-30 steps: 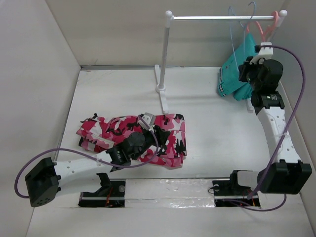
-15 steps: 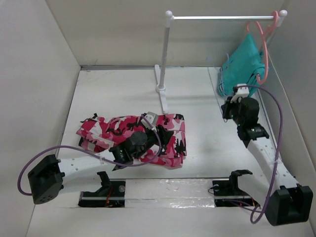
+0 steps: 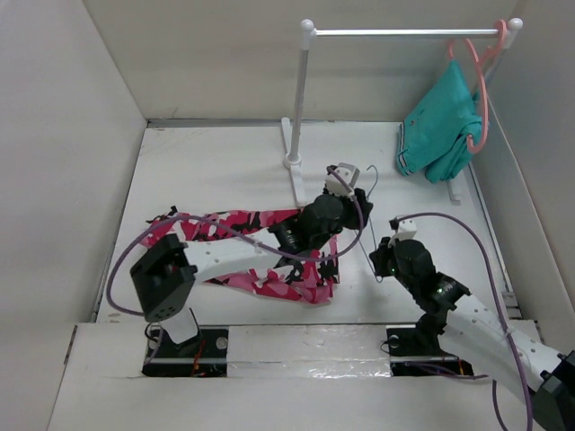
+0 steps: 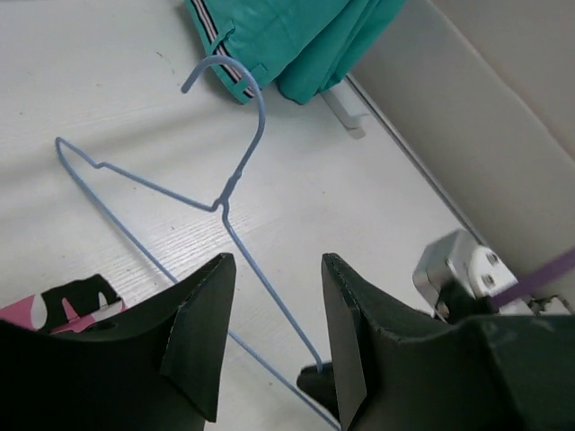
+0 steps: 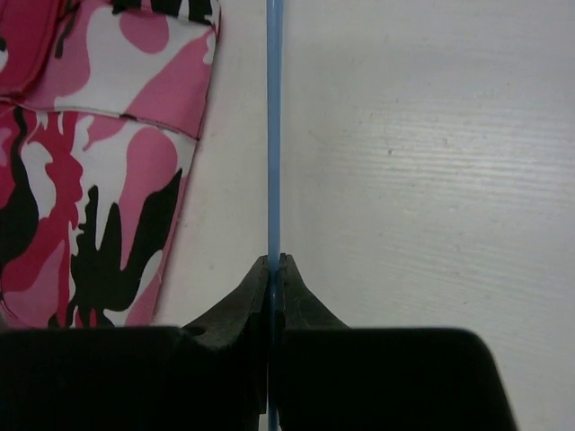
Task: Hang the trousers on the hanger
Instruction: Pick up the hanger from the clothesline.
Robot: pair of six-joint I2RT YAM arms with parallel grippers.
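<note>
Step in hand: hanger gripped, trousers not yet on it. The right gripper (image 5: 272, 262) is clenched on the hanger (image 5: 273, 135) wire at centre right of the top view, just beside the trousers (image 5: 108, 171), which lie flat at centre left. The left gripper (image 4: 277, 265), released and empty, reaches across them toward the hanger. Next, I judge, it must take hold of the hanger.

Hanger (image 5: 274, 135) pinched in the right pincer (image 5: 275, 262) is looking like thin smooth wire; trousers (image 5: 99, 180) beside it are looking like matt cloth, counter (image 5: 431, 180) showing faint grain, matt.
</note>
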